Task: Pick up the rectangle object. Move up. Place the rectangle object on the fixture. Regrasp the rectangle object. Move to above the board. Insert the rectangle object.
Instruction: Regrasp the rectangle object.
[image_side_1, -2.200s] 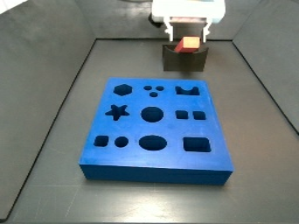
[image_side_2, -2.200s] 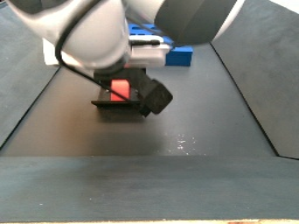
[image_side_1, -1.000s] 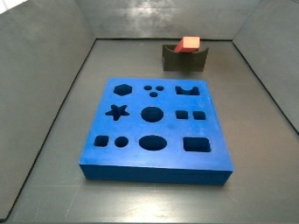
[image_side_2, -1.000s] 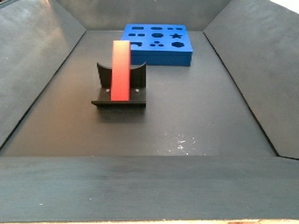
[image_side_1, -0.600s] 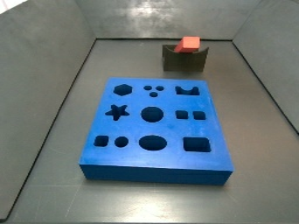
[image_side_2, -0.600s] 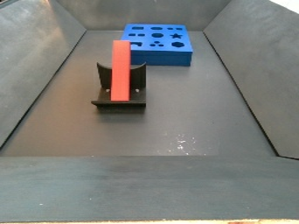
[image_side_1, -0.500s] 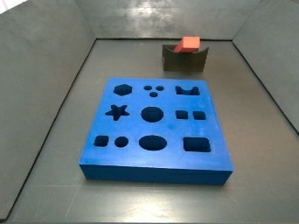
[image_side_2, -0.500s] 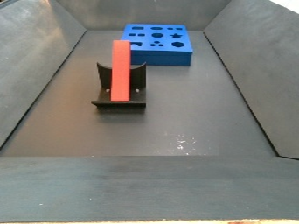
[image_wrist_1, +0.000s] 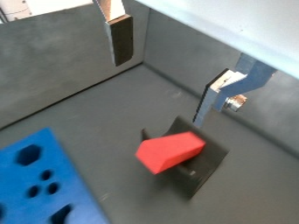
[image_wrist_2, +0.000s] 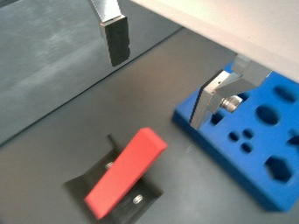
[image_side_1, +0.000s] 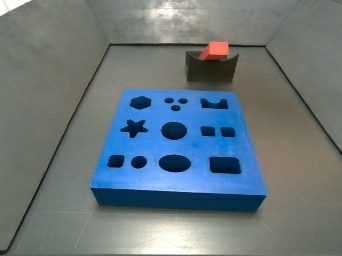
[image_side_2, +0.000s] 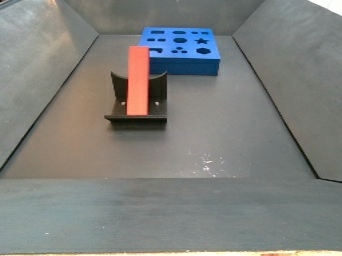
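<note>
We see the blue board (image_side_1: 178, 148) lying flat on the grey tray floor (image_side_2: 201, 140), its shaped cutouts empty. Well apart from it stands the dark fixture (image_side_2: 136, 103), and the red block (image_side_2: 136, 78) rests in its notch, sticking up. In both wrist views our gripper (image_wrist_1: 170, 59) hangs above the block with fingers (image_wrist_2: 115, 38) spread wide, gripping nothing.

The tool (image_wrist_1: 176, 74) above the floor: flat silver fingers (image_wrist_1: 219, 94) (dark pads); one screw.
</note>
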